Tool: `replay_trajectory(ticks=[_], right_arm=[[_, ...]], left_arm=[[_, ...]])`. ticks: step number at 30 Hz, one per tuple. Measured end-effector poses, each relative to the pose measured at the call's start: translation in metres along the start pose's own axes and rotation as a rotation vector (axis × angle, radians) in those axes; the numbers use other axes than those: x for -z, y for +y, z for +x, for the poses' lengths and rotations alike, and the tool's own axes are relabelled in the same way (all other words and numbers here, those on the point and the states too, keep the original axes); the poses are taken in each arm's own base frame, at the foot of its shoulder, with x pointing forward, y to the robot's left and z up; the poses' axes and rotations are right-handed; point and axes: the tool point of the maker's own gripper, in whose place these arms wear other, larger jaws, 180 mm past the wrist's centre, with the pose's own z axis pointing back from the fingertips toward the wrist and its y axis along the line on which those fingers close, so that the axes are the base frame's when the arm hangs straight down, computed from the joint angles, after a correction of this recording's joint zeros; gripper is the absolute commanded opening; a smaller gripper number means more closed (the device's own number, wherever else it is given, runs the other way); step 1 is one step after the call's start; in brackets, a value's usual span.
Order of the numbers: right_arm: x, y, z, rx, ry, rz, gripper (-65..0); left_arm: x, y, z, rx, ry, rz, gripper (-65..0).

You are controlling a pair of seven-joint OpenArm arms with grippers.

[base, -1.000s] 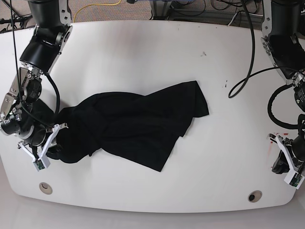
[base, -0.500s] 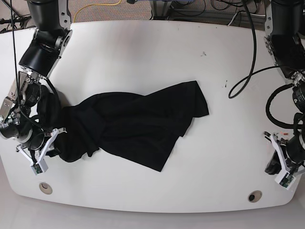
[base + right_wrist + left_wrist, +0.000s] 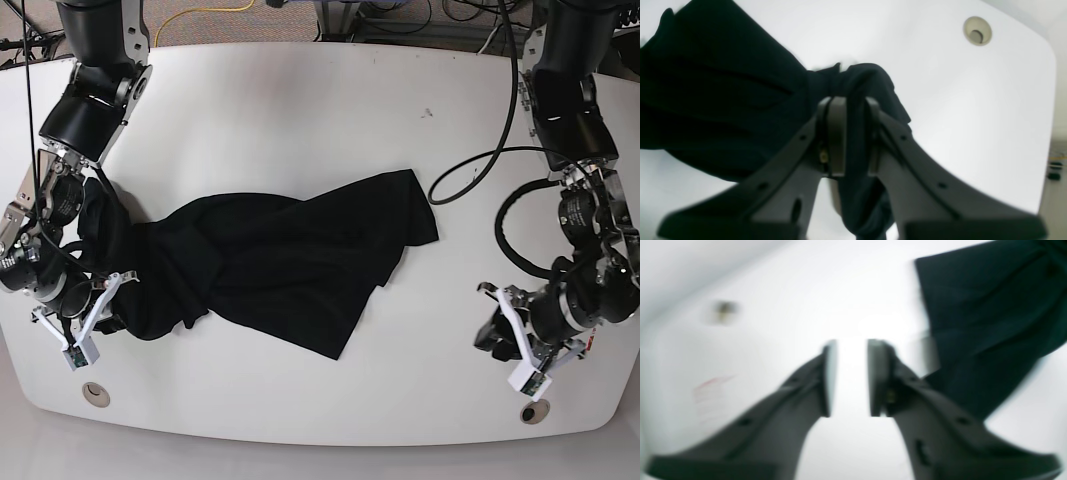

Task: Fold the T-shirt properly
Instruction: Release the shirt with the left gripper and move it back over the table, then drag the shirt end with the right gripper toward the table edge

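Black T-shirt (image 3: 280, 265) lies crumpled mid-table (image 3: 300, 120). Right gripper (image 3: 850, 140) hovers above bunched end, jaws slightly parted. Left gripper (image 3: 848, 376), jaws now parted and empty, has swung in toward shirt's free edge; grasp likely next.

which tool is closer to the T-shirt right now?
Right. The right tool is above a bunched end of the T-shirt. The left tool is open over bare table, apart from the shirt's other end.
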Motion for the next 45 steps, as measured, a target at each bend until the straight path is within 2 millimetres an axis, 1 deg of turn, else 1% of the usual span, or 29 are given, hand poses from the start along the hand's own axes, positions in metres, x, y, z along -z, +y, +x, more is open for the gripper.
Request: replay_trajectory(ticks=[1, 2, 3, 4, 5, 6, 9, 11, 12, 13, 15, 16, 18, 19, 21, 23, 26, 30, 31, 33, 36, 38, 40, 43, 45], right_arm=[[0.001, 0.001, -0.001, 0.000, 0.001, 0.004, -56.6], [0.004, 0.007, -0.007, 0.016, 0.008, 0.015, -56.3], [0.004, 0.007, -0.009, 0.016, 0.012, 0.015, -56.3], [0.010, 0.016, -0.023, 0.030, 0.037, 0.032, -56.3], [0.012, 0.021, -0.026, 0.034, 0.021, 0.041, -56.3], [0.014, 0.027, -0.030, 0.052, 0.016, 0.055, -56.3], [0.022, 0.052, -0.070, 0.060, 0.146, 0.104, -56.3], [0.025, 0.060, -0.079, 0.067, 0.169, 0.120, -56.3], [0.025, 0.060, -0.077, 0.067, 0.161, 0.120, -56.3], [0.024, 0.058, -0.070, 0.064, 0.138, 0.116, -56.3], [0.020, 0.053, -0.053, 0.050, 0.078, 0.098, -56.3], [0.019, 0.050, -0.048, 0.047, 0.062, 0.093, -56.3], [0.017, 0.045, -0.044, 0.042, 0.054, 0.080, -56.3], [0.016, 0.043, -0.045, 0.041, 0.059, 0.074, -56.3], [0.016, 0.042, -0.051, 0.043, 0.081, 0.069, -56.3], [0.017, 0.044, -0.054, 0.043, 0.095, 0.072, -56.3], [0.017, 0.044, -0.048, 0.041, 0.080, 0.075, -55.6], [0.012, 0.032, -0.036, 0.074, 0.011, 0.053, -55.3], [0.010, 0.027, -0.037, 0.083, 0.009, 0.040, -54.9], [0.006, 0.017, -0.044, 0.084, 0.030, 0.010, -50.7], [0.002, 0.000, -0.058, 0.082, 0.082, -0.048, -41.7], [0.001, -0.008, -0.063, 0.087, 0.095, -0.079, -35.7], [0.001, -0.013, -0.067, 0.107, 0.087, -0.093, -32.2], [0.000, -0.020, -0.075, 0.145, 0.082, -0.111, -31.5], [-0.001, -0.026, -0.086, 0.169, 0.102, -0.125, -30.8]], left_arm=[[0.004, -0.004, -0.001, -0.014, -0.005, -0.012, -37.4], [0.020, -0.013, -0.011, -0.030, 0.027, -0.023, -41.5], [0.021, -0.014, -0.013, -0.031, 0.030, -0.025, -41.5], [0.019, -0.013, -0.025, -0.050, 0.048, -0.028, -41.5], [0.018, -0.018, -0.031, -0.053, 0.047, -0.048, -41.5], [0.016, -0.019, -0.040, -0.072, 0.051, -0.055, -41.5], [0.012, -0.013, -0.085, -0.111, 0.187, -0.019, -41.5], [0.011, -0.010, -0.099, -0.132, 0.227, -0.007, -41.5], [0.010, -0.008, -0.099, -0.137, 0.222, -0.004, -41.5], [0.009, -0.006, -0.094, -0.135, 0.204, -0.001, -41.5], [0.008, -0.002, -0.079, -0.126, 0.154, 0.007, -41.5], [0.008, -0.001, -0.073, -0.122, 0.135, 0.010, -41.5], [0.008, -0.003, -0.063, -0.116, 0.104, 0.000, -41.5], [0.009, -0.006, -0.060, -0.116, 0.088, -0.011, -41.5], [0.010, -0.009, -0.061, -0.117, 0.092, -0.018, -41.5], [0.009, -0.007, -0.070, -0.117, 0.129, -0.005, -41.5], [0.008, -0.004, -0.073, -0.117, 0.140, 0.005, -41.5], [0.008, -0.003, -0.067, -0.115, 0.121, 0.003, -41.5], [0.008, -0.003, -0.067, -0.115, 0.119, 0.002, -41.5], [0.008, -0.004, -0.068, -0.116, 0.122, 0.000, -41.5], [0.009, -0.005, -0.070, -0.117, 0.128, -0.001, -41.5], [0.008, -0.005, -0.071, -0.117, 0.131, -0.001, -41.5], [0.009, -0.005, -0.070, -0.117, 0.128, -0.001, -41.5], [0.009, -0.005, -0.070, -0.117, 0.126, -0.001, -41.5], [0.008, -0.005, -0.071, -0.117, 0.129, 0.000, -41.5]])
